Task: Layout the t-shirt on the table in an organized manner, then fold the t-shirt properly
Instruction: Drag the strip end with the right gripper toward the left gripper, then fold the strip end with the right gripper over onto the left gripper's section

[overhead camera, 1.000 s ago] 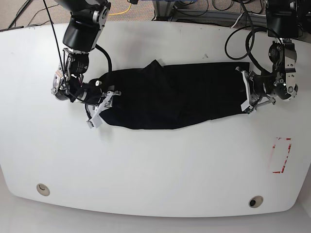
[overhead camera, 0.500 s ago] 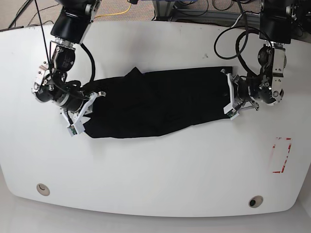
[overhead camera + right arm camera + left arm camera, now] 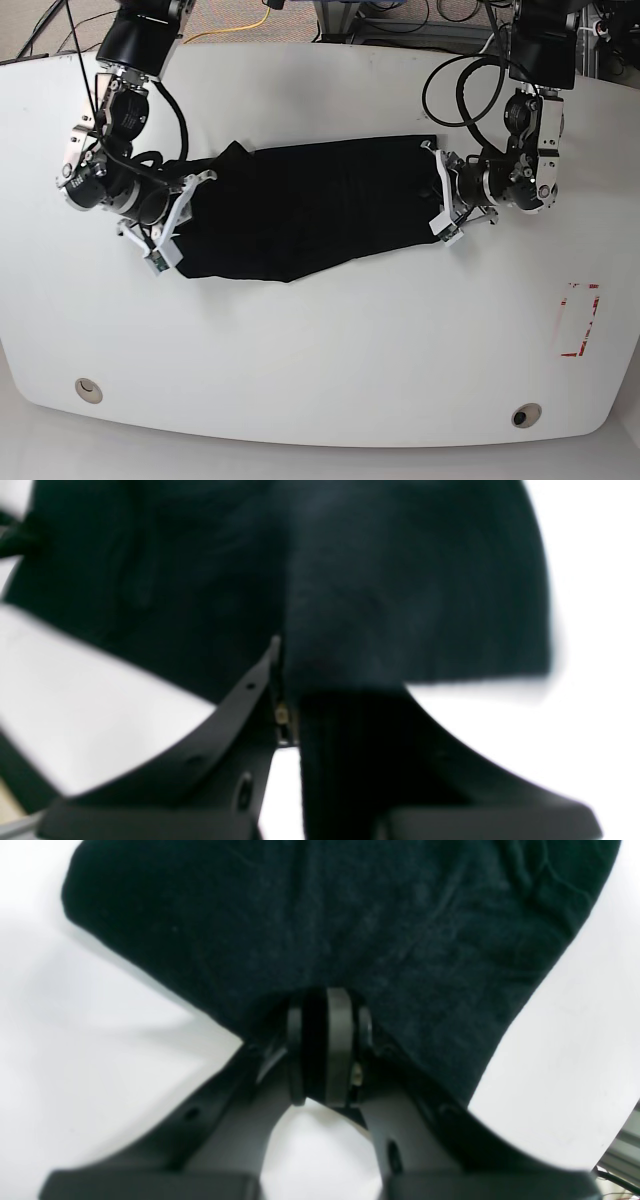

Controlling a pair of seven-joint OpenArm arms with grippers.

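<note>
End effectors (image 3: 437,200) pinching black, wrinkled t-shirt (image 3: 300,205)

T-shirt (image 3: 300,215) lying stretched across the table (image 3: 330,350) toward its near edge, left gripper (image 3: 440,195) gripping one end, right gripper (image 3: 172,220) gripping the other

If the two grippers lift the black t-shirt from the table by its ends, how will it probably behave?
The t-shirt is probably floppy: it lies wrinkled and bunched on the table, so its middle would sag. It likely weighs little, since the left gripper and right gripper each pinch only an edge.
</note>
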